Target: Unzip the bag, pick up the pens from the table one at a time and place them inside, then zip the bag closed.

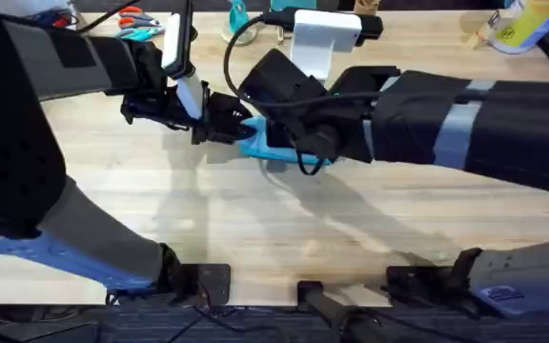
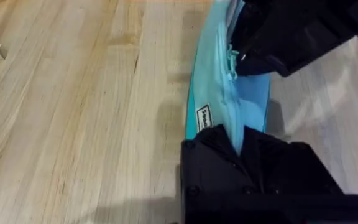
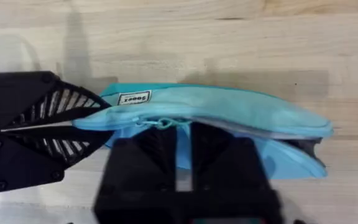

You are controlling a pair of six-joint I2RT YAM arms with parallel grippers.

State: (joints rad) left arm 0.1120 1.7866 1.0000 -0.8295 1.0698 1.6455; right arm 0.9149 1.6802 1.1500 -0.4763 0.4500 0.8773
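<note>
1. Look at the overhead view: your bag [image 1: 260,145] lies on the table [image 1: 255,238] a little above the middle, at about 12 o'clock from the table's centre, mostly covered by the two arms.
2. Your left gripper [image 1: 229,122] comes in from 9 o'clock and meets the bag's left end. In the right wrist view you see it [image 3: 82,121] pinched shut on that end of the bag [image 3: 229,112], beside the small white label [image 3: 134,98].
3. From your left wrist view, the left gripper [image 2: 241,140] has its two black fingers [image 2: 213,146] closed narrowly on the fabric edge of the bag [image 2: 247,106], with the label [image 2: 204,116] just beside them.
4. Your right gripper [image 1: 289,152] reaches in from 3 o'clock and sits over the bag's middle. In the right wrist view its fingers [image 3: 154,149] stand close together on one side of the zip line, at the zip pull [image 3: 163,123]; you cannot tell for sure whether they grip the pull.
5. In the left wrist view the right gripper [image 2: 244,62] shows dark at the zip pull [image 2: 232,59].
6. The far end of the bag, at 3 o'clock in the right wrist view, gapes open, with the two fabric sides parted.
7. At 11 o'clock on the table's far edge you can see the orange and teal scissors [image 1: 136,24].
</note>
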